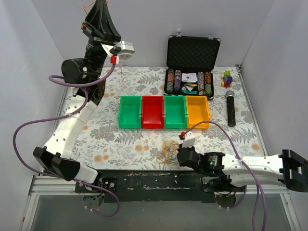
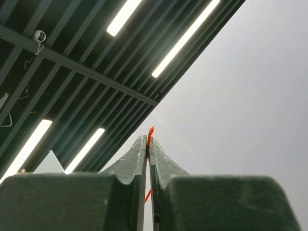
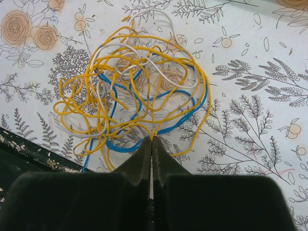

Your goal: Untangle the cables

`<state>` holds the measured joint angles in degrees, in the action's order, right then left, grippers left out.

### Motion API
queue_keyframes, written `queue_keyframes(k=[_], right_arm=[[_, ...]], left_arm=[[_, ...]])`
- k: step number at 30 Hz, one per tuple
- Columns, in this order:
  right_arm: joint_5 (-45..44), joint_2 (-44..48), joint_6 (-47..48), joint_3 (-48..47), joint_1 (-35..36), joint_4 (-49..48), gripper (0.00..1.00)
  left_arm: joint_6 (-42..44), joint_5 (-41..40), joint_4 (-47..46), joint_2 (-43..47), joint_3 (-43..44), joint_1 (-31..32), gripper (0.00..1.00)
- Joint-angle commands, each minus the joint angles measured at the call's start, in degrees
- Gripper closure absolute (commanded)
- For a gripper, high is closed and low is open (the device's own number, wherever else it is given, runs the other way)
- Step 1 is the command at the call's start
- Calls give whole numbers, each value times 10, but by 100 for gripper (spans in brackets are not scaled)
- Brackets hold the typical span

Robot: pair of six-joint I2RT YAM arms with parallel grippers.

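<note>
The cables [image 3: 134,82] are a loose tangle of thin yellow, white and blue wires on the flowered table, which also shows in the top view [image 1: 167,150] near the front edge. My right gripper [image 3: 152,139] is low at the tangle's right side [image 1: 179,154] and is shut on a yellow strand. My left gripper [image 1: 101,6] is raised high at the back left, pointing up. It is shut on a thin orange wire [image 2: 150,131] whose end sticks out above the fingertips. A thin reddish strand [image 1: 123,73] hangs below it toward the table.
A row of bins, green [image 1: 130,112], red [image 1: 152,112], green [image 1: 174,112] and orange [image 1: 198,112], stands mid-table behind the tangle. An open black case of chips [image 1: 191,67], a black microphone [image 1: 231,109] and small toy blocks [image 1: 227,78] are at the back right.
</note>
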<state>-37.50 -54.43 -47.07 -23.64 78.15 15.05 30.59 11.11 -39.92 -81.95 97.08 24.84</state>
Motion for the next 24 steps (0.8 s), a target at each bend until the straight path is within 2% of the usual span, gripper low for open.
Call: queue_keyframes(k=[1, 10, 15, 24], right_arm=[[-21, 14, -21, 3, 6, 5, 99], [-33, 41, -38, 8, 10, 24, 99], [-33, 50, -50, 19, 10, 27, 99], [-23, 15, -43, 11, 13, 1, 99]], left_arm=[[-2, -13, -13, 18, -12, -13, 100], [-23, -6, -41, 29, -91, -64, 100], [-33, 7, -46, 21, -73, -65, 100], [-64, 43, -35, -31, 44, -65, 100]])
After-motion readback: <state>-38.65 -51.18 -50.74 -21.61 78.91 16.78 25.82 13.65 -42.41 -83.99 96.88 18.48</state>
